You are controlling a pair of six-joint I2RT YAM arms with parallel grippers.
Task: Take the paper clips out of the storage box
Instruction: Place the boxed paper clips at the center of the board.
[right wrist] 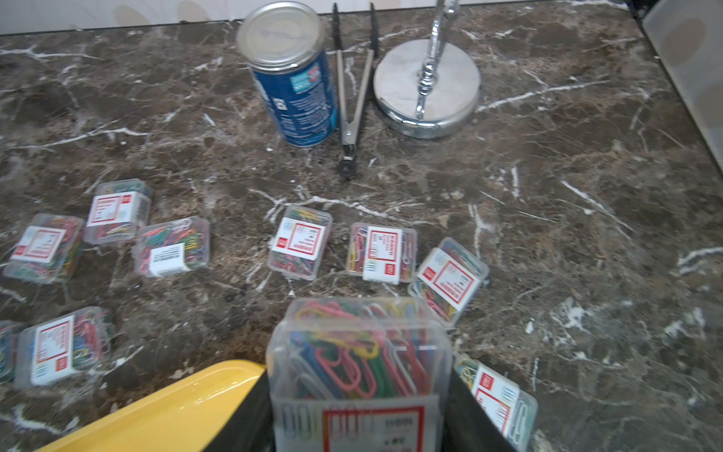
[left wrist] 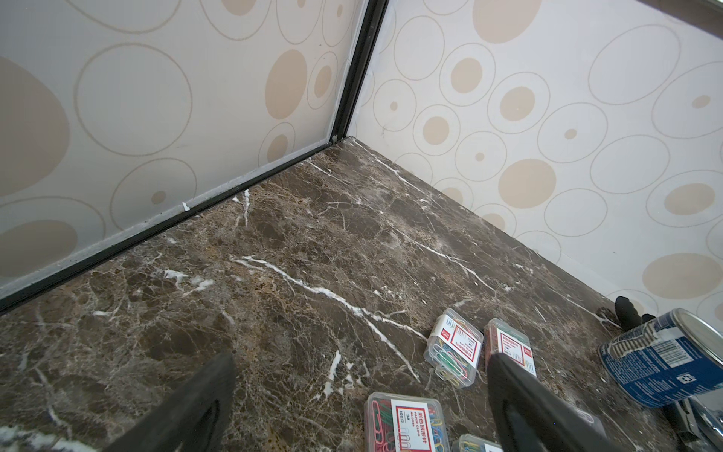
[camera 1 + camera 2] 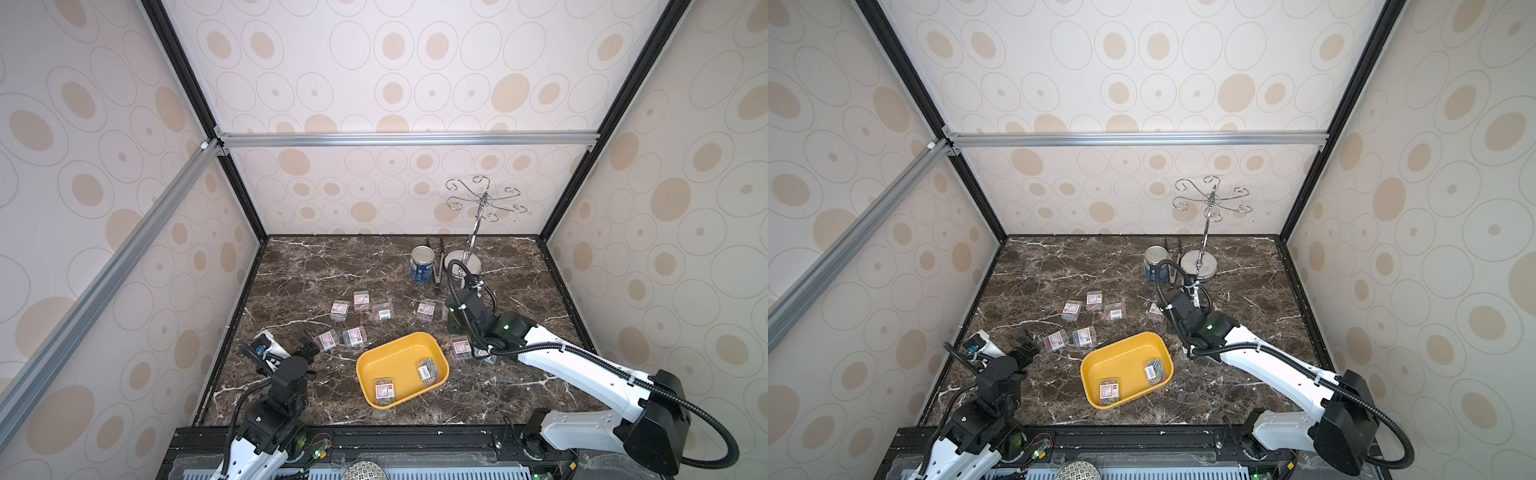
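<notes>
— Storage box (image 3: 395, 357), where is it?
— It's that yellow tray on the near half of the marble tabletop (image 3: 316, 266), turned at a slant.
— And the arms?
— The right arm (image 3: 582, 365) stretches in from the near right, reaching past the tray's far right corner. The left arm (image 3: 286, 386) is bent up at the near left.
— What's at the back?
— A chrome hook stand (image 3: 482, 199), with a blue tin can (image 3: 422, 266) near its base. Metal tongs (image 3: 438, 270) lie between the 2.
— Are the grippers holding anything?
— The left gripper (image 3: 309, 343) has its fingers spread wide with nothing between them. It hangs just beside a pair of cases (image 3: 354, 336) on the marble. The right gripper (image 1: 358, 391) is clamped on 1 clear case (image 1: 358, 352), just past the tray's corner. I can't tell whether that case is off the marble.
— And the rest of the paper clips (image 3: 385, 391)?
— 2 cases lie in the tray, 1 at its near end and 1 by its right wall (image 3: 428, 371). A cluster of 3 (image 3: 361, 300) sits left of centre. More lie around the right wrist.
</notes>
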